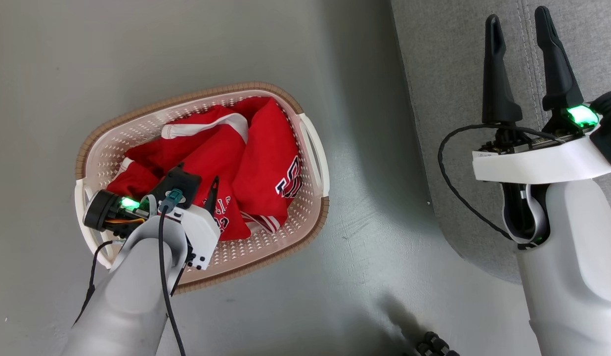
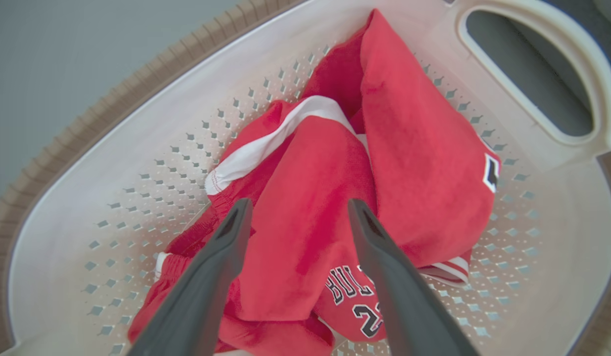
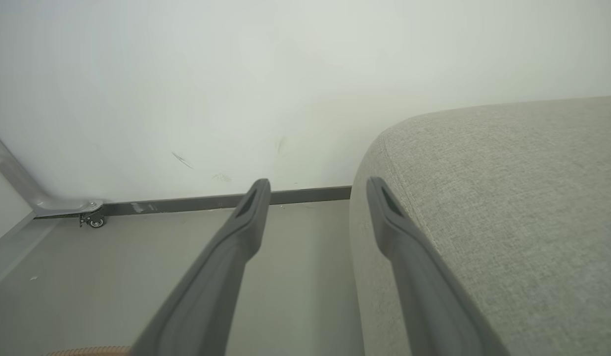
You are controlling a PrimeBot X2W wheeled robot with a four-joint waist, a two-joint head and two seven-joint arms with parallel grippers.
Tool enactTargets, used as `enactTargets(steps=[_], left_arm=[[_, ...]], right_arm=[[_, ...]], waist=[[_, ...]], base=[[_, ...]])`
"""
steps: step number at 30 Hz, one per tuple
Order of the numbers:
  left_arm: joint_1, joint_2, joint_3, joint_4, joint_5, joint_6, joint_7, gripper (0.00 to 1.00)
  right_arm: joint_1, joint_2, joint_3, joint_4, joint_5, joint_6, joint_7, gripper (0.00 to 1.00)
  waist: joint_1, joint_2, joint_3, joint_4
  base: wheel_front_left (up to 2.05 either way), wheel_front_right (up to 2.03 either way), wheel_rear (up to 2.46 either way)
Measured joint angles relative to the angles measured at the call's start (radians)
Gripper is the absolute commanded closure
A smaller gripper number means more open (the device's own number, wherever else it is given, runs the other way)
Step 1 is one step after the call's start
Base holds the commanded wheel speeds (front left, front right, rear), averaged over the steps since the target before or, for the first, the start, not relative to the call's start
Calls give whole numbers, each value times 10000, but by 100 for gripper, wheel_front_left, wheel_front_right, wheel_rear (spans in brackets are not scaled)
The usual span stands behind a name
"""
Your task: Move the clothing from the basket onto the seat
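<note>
Now | left gripper [image 2: 299, 205] tipped over clothing [image 2: 414, 173], fingers [image 2: 211, 277] apart | right gripper [image 3: 318, 184] level

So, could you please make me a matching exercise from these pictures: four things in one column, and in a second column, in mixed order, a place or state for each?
Column A
1. clothing
2. basket
3. left gripper
4. right gripper

Column B
a. open and empty, seen against the grey seat
b. stands on the grey floor, to the left of the seat in the head view
c. lies crumpled inside the basket
d. open, pointing down at the red fabric

Pairs: 1-c, 2-b, 3-d, 4-a
</note>
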Motion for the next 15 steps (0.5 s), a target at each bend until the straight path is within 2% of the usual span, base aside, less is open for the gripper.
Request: enactTargets(steps=[10,15], left_arm=[[-344,-23,-178,479,198,-59,238,0],[-471,-29,-178,713,286,119,426,0]], right_arm=[[-181,-4,105,-2,2,4,-6,0],[-223,-4,109,0,2,4,-6,0]], waist=[[-1,0,261,-97],[0,0,351,-145]], base=[[0,0,0],[0,0,0]])
